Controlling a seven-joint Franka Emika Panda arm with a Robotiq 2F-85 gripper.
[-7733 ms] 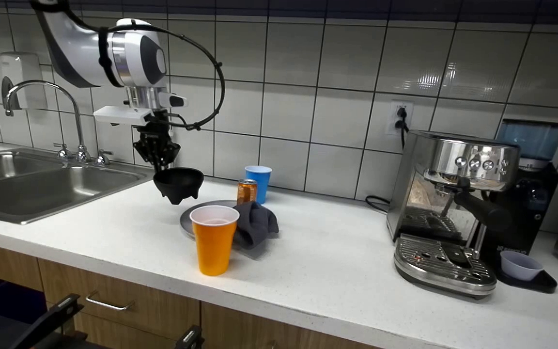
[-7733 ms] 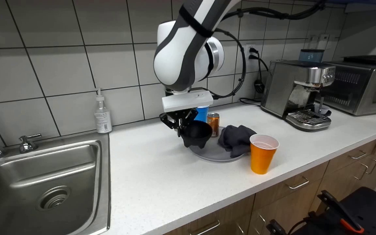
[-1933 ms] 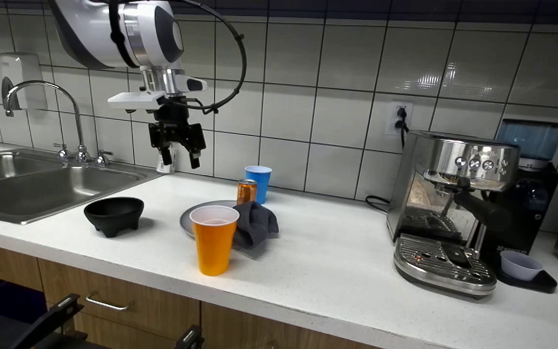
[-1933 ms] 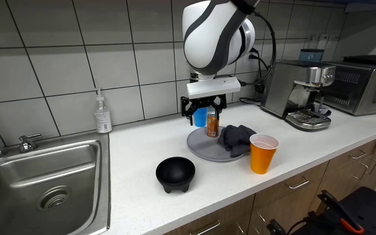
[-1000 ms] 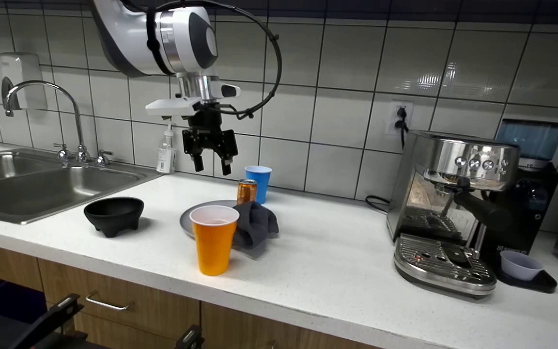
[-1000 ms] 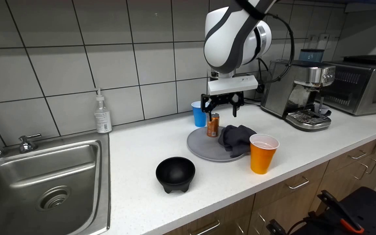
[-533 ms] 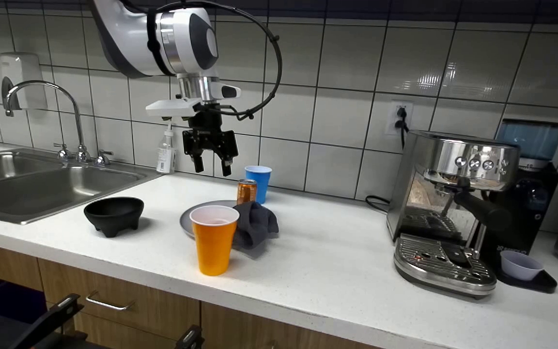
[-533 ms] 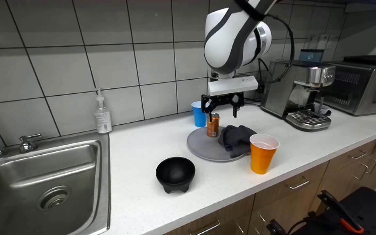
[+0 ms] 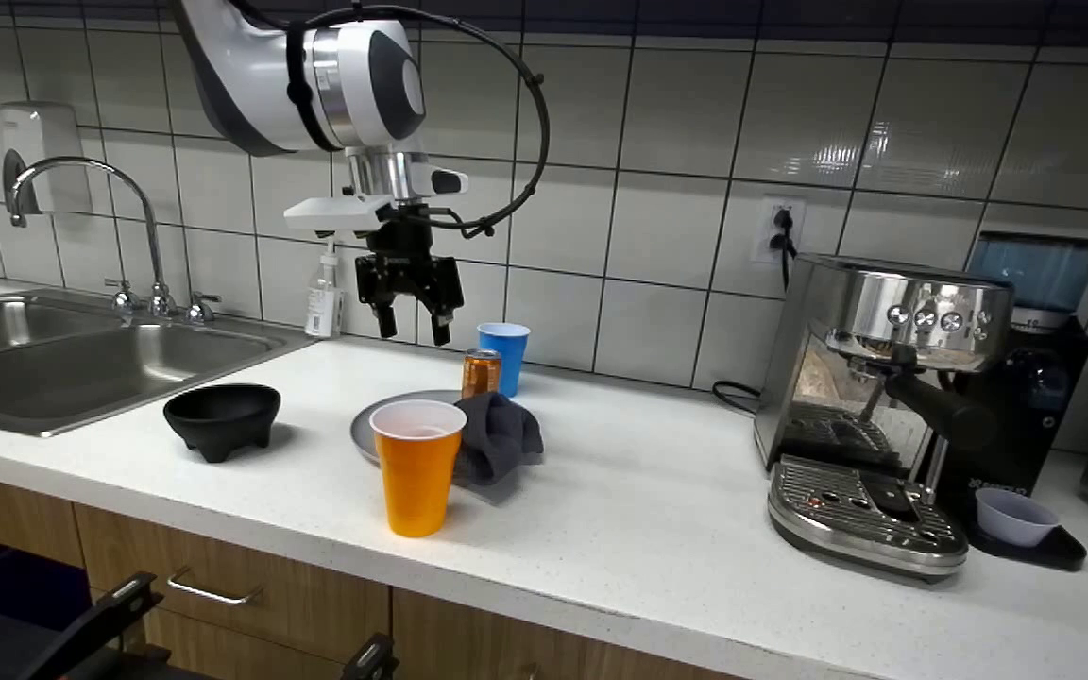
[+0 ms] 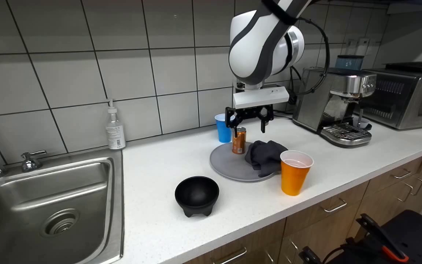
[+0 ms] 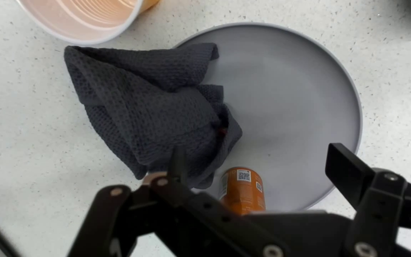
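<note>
Nothing held: the gripper (image 10: 249, 131) hangs above the grey plate (image 10: 225, 164)

The gripper is up in the air, over the back part of the grey plate. Its two fingers (image 11: 350, 175) are wide apart, with nothing between them.

The nearest thing looks to be the orange can (image 11: 243, 192). It stands upright on the grey plate, close to the back edge. In the wrist view the can shows low down, in the gap between the fingers, but an exterior view shows air between can and gripper.

A dark cloth (image 11: 148, 110) lies in a heap next to the can, part of it on the grey plate and part over the edge. A tiny red bit (image 11: 222, 132) peeks out of a fold, too small to tell what it is. An orange cup (image 10: 293, 179) stands on the counter (image 10: 152, 190), just off the front of the grey plate. A blue cup (image 10: 222, 131) stands behind the grey plate. In both exterior views a black bowl (image 10: 197, 198) sits left of the grey plate, apart from it.

I think this is an in-between step, with the gripper up high and ready to be aimed. Any grab at the can from here calls for care: the can should be right in the middle, with one finger on each side. The cloth is so close that a finger could catch on it, so slow and straight down seems best. A bump from one side could tip the can over
</note>
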